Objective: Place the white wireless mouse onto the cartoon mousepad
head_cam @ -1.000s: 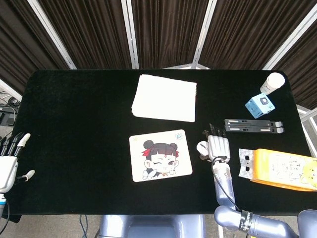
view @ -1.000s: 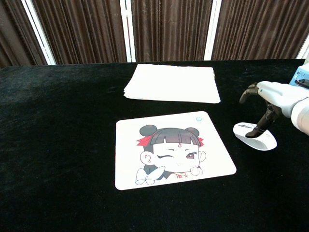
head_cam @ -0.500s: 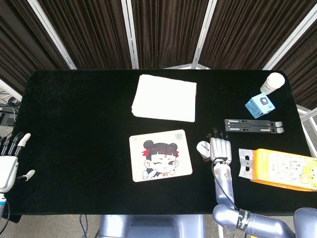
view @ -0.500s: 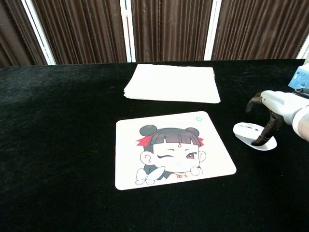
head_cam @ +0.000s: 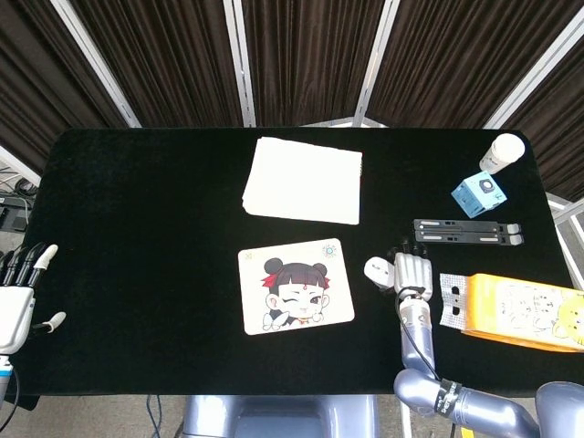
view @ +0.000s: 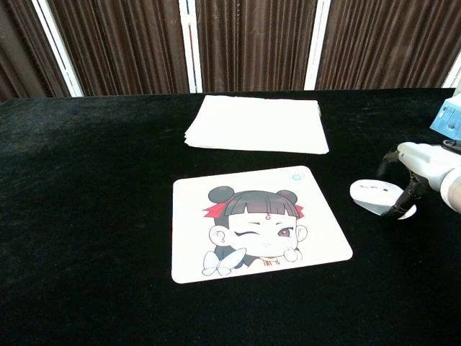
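Observation:
The white wireless mouse [head_cam: 376, 270] [view: 376, 196] lies on the black table, a short gap to the right of the cartoon mousepad [head_cam: 295, 286] [view: 252, 223], which shows a winking girl. My right hand [head_cam: 412, 274] [view: 426, 163] is just right of the mouse, fingers stretched out forward. In the chest view a dark fingertip [view: 405, 200] touches down on the mouse's right end; nothing is gripped. My left hand [head_cam: 18, 301] hovers off the table's left edge, fingers spread and holding nothing.
A stack of white sheets [head_cam: 303, 180] [view: 256, 124] lies behind the mousepad. To the right are a black folding stand [head_cam: 468, 232], a blue box [head_cam: 481, 192], a white bottle [head_cam: 502, 152] and an orange packet [head_cam: 520, 310].
My right hand has slid to the right, from over the mouse to its right end. The mouse has stayed almost where it was. The left hand is unmoved.

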Tool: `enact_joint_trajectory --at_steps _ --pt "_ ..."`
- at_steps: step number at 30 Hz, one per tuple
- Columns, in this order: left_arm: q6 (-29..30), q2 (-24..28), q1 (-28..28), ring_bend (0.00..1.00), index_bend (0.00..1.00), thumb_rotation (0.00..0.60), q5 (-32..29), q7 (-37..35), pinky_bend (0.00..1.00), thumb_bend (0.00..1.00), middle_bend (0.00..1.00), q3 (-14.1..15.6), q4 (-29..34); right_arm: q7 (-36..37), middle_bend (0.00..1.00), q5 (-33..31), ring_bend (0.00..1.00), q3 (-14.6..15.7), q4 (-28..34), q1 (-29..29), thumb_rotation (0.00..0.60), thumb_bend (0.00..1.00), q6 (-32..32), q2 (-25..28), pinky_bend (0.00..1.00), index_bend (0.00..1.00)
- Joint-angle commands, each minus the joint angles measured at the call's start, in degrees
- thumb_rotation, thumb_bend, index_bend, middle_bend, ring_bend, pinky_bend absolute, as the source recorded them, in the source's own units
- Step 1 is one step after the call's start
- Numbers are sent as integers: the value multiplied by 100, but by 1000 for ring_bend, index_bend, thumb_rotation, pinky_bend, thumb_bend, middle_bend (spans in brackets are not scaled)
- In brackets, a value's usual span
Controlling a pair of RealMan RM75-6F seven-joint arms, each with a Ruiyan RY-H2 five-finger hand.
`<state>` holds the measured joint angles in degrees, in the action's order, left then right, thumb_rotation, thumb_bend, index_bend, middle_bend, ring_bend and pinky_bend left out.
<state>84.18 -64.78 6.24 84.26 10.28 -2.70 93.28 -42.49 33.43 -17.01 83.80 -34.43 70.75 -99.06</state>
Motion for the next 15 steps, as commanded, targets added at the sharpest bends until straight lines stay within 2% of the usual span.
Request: enact_joint_trajectory --at_steps 1,8,15 --pt "4 -1 -2 0 0 600 3 -2 0 0 0 2 1 10 25 -60 0 13 -45 -2 600 154 -65 -2 0 296" --pt "13 -10 3 0 0 600 22 -3 0 0 0 1 -11 199 87 17 0 39 -70 6 600 337 -185 4 0 415" --pt "6 -4 8 0 0 600 16 10 0 0 0 0 4 355 116 304 0 83 200 4 600 348 -101 37 0 478"
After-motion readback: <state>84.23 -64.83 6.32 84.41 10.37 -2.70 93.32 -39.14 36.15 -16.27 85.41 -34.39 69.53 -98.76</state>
